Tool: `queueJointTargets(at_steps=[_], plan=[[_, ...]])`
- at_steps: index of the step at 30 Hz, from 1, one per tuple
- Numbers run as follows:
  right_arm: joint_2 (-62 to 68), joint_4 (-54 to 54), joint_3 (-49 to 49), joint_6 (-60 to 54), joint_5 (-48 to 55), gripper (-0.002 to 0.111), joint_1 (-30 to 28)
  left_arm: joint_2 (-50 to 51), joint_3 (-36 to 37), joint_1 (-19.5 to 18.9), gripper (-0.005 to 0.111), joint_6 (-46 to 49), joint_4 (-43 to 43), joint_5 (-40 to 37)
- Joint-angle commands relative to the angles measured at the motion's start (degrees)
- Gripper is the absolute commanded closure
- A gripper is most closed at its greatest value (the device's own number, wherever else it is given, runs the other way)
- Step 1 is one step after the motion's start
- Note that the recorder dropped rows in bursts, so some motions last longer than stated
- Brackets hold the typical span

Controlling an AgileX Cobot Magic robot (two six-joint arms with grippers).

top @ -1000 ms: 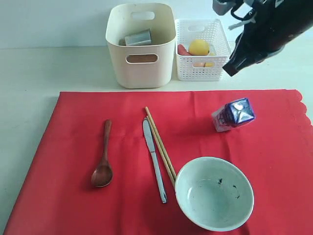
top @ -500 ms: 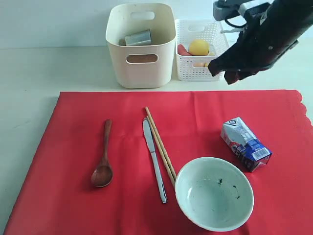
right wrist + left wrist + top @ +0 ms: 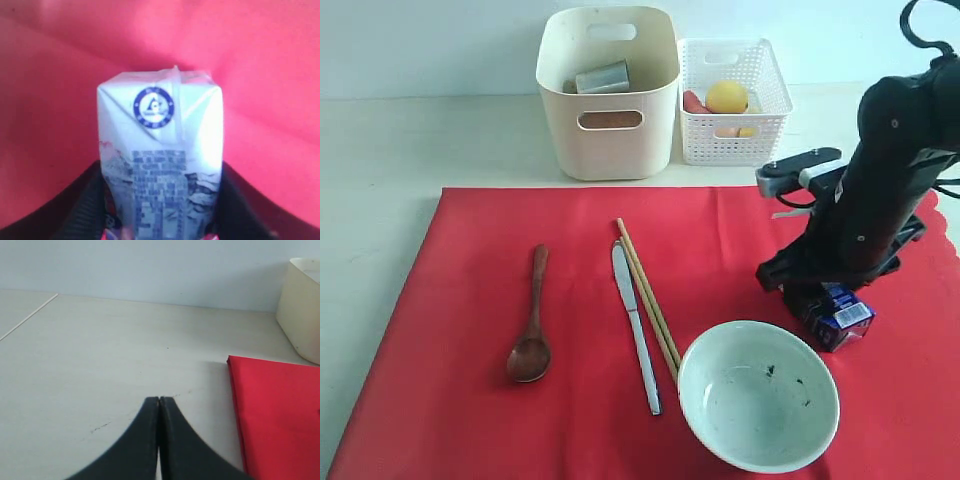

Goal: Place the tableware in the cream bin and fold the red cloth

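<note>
Only its wrist view shows the right hand (image 3: 161,172) clamped on both sides of the milk carton (image 3: 160,125); the outside view hides that behind the arm (image 3: 880,190). Just beside it on the red cloth (image 3: 470,330) sits the bowl (image 3: 758,400), then chopsticks (image 3: 648,295), knife (image 3: 636,330), spoon (image 3: 532,320); farthest, the cream bin (image 3: 610,150). The left hand (image 3: 159,410) is closed empty over the counter (image 3: 100,350).

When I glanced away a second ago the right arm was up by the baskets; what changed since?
The right end effector came down from beside the white basket to straddle the milk carton, which had tumbled nearer and rightward on the red cloth. The spoon, knife, chopsticks, bowl and cream bin stayed put.
</note>
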State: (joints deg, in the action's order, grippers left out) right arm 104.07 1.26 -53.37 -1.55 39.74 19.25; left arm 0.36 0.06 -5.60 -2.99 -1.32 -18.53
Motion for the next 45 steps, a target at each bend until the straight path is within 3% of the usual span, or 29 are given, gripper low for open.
queueJointTargets(at_steps=[1,3,11,17,29,42,45], plan=[[-2.34,-0.23,0.27,0.18,-2.35,0.097,0.08,-0.36,-0.06,-0.13,0.105,-0.4,-0.14,0.25],[-4.79,-0.23,0.04,0.18,-3.06,0.108,0.08,-0.36,-0.06,-0.13,0.105,-0.4,-0.14,0.25],[-12.19,-0.31,-9.03,0.18,-4.51,0.108,0.08,-0.36,-0.06,-0.13,0.105,-0.4,-0.14,0.25],[-10.85,-2.06,-17.05,0.18,-13.94,0.108,0.08,-0.36,-0.06,-0.13,0.105,-0.4,-0.14,0.25],[5.7,-3.74,-29.3,0.18,-27.53,0.108,-0.4,-0.36,-0.06,-0.13,0.105,-0.4,-0.14,0.25],[24.06,-4.77,-46.36,1.55,-29.4,0.108,-3.29,-0.36,-0.06,-0.13,0.105,-0.4,-0.14,0.25],[24.84,-4.65,-46.56,5.44,-30.35,0.101,-3.29,-0.36,-0.06,-0.13,0.105,-0.4,-0.14,0.25]])
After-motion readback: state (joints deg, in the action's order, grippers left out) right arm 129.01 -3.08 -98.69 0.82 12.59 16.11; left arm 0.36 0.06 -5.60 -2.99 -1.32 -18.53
